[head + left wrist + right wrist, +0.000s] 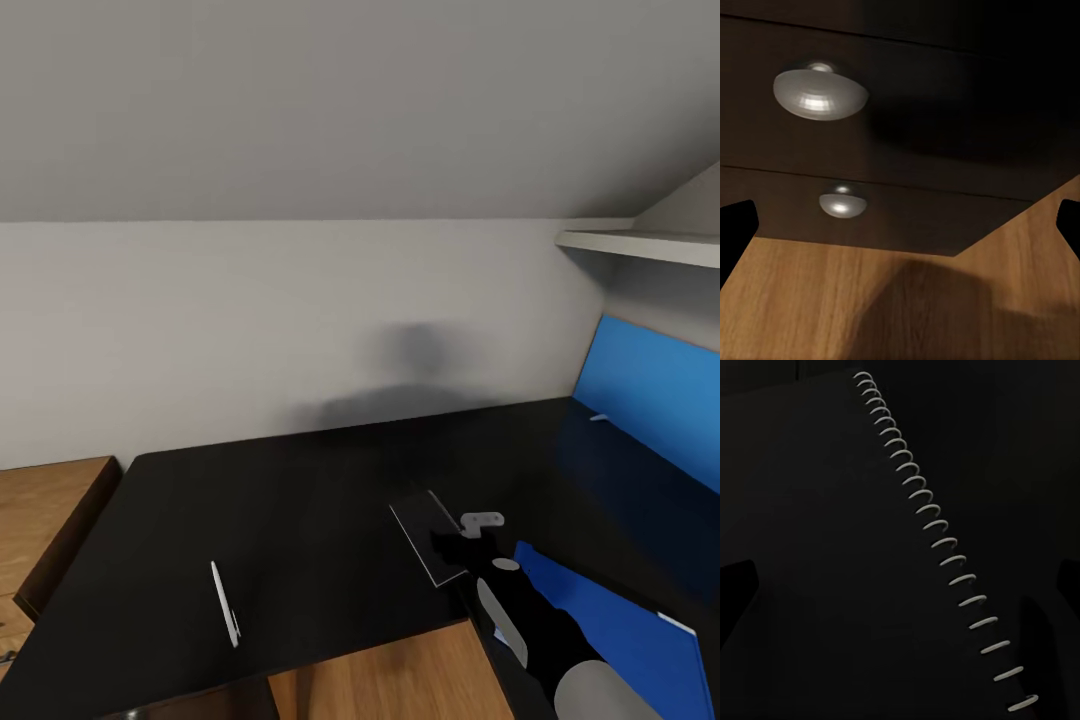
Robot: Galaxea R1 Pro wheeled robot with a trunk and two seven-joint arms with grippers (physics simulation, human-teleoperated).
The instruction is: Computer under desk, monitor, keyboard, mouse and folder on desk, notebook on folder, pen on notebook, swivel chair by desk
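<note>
Beneath the right gripper, jaws spread wide and gripping nothing, the matte black notebook is lying flat, pale wire spiral curling along its edge

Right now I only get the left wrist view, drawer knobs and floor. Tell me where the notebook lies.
Observer: The notebook lies on the desk, just left of the blue folder, not on it.
Operator: Report the right gripper.
Observer: The right gripper is over the notebook, jaws open; its wrist view shows the spiral binding.
Operator: Now the pen.
Observer: The pen lies alone near the desk's front edge, left of the notebook.
</note>
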